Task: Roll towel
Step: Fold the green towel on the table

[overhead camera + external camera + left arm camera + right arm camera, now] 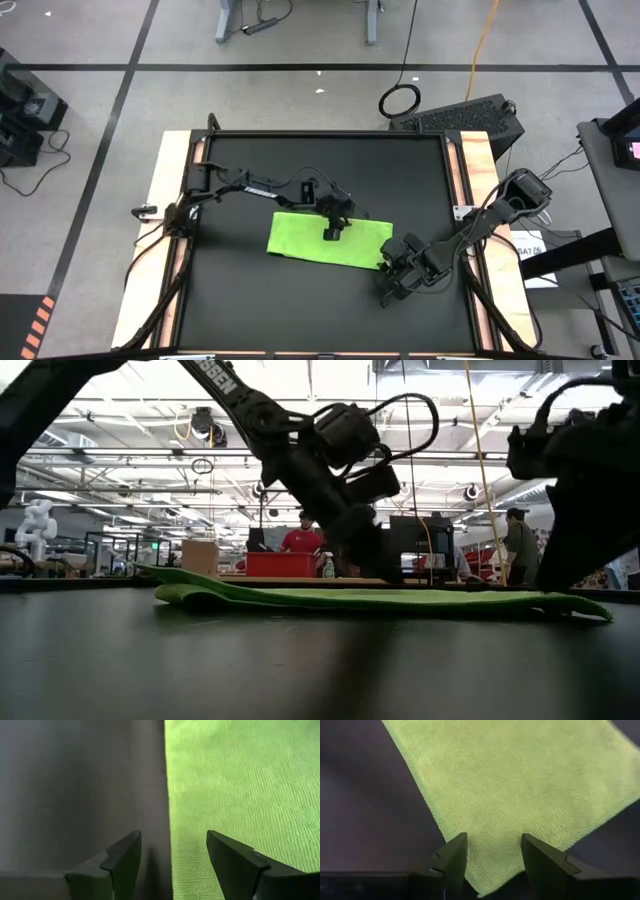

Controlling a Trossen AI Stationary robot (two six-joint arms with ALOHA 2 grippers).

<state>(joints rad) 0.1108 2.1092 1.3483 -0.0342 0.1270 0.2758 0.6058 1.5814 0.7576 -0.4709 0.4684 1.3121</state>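
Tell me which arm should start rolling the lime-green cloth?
Probably the right. The right gripper sits open astride the corner of the soft lime-green towel at its short end; the left gripper straddles a long edge mid-cloth.
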